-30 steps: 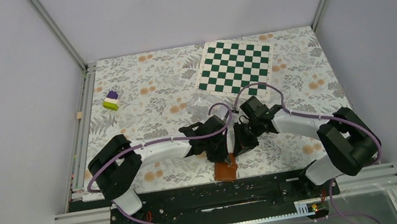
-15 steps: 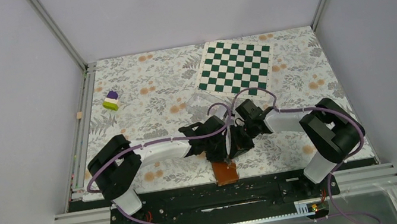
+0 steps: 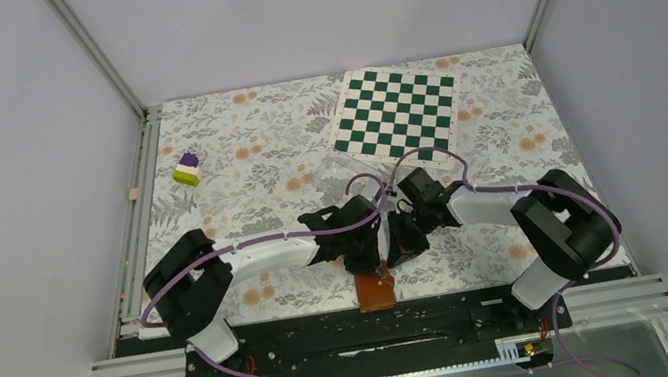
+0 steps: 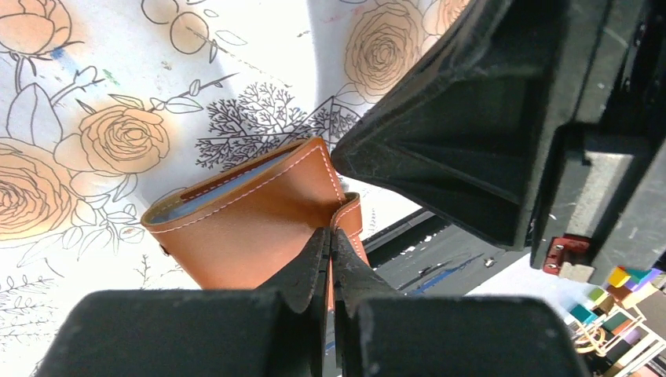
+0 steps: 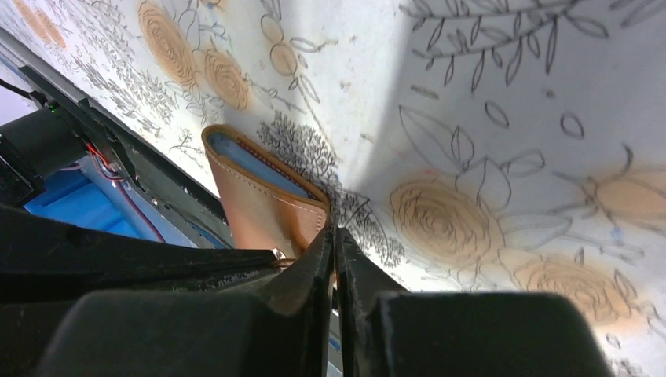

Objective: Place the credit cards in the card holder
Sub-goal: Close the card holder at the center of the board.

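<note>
Grey walls (image 3: 312,10) enclose the floral tabletop (image 3: 235,164). Coloured block (image 3: 187,169): far left. Left hand (image 4: 330,232): pressed together, tips at the folded card holder (image 3: 377,291), near edge, centre. Right hand (image 5: 334,232): pressed together, tips at its edge. Checkerboard (image 3: 394,113): far right.

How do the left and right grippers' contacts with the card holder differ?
The left gripper pinches the card holder by its snap tab; the right gripper only touches a corner by the open, blue-lined edge. The left reaches from the left, the right from the right. Both appear shut, but only the left holds it.
</note>
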Tool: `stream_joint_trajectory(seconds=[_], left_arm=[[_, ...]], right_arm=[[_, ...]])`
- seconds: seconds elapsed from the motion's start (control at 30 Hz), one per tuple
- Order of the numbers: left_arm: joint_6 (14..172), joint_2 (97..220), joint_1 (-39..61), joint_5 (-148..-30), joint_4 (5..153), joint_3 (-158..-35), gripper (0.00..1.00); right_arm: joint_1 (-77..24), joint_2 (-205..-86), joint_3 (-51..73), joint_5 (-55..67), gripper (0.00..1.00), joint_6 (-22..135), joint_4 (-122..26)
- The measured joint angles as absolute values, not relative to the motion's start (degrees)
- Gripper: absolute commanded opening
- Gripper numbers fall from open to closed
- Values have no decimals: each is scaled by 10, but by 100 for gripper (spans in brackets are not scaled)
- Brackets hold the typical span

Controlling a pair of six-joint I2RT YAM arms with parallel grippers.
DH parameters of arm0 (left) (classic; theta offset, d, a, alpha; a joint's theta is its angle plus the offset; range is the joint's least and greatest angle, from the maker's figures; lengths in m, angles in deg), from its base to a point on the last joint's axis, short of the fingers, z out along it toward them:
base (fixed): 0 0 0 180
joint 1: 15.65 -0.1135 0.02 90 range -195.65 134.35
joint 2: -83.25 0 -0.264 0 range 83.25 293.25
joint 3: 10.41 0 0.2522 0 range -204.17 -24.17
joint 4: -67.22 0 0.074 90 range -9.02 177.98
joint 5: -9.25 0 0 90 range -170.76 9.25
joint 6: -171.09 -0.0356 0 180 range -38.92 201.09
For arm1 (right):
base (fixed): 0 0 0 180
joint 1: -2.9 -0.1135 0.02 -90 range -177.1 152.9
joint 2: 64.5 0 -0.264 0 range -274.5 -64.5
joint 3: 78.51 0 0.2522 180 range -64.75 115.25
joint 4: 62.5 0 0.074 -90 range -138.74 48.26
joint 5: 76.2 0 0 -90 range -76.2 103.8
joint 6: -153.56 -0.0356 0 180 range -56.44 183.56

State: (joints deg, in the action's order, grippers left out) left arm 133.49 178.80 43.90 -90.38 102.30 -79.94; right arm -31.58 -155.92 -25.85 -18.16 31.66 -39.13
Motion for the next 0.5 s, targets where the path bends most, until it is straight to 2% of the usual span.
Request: stream_joint_trajectory(seconds=[0.1,0.17,0.3,0.5], left_arm=[[1341,1779,439,-908,1022,-799,0],[1343,1776,439,-910,1020,-799,0],[1346,1774,441,-915,1019,-799,0],[1356,1759,449,-918,1018,-789,0]], right_arm=[[-317,-1520,-269,-169,34,316,-382],[-317,-1484,-277,-160,43,312,-375],[-317,-1439,-281,-153,50,301,-373],[-317,-1457,-281,-152,51,289,-374]])
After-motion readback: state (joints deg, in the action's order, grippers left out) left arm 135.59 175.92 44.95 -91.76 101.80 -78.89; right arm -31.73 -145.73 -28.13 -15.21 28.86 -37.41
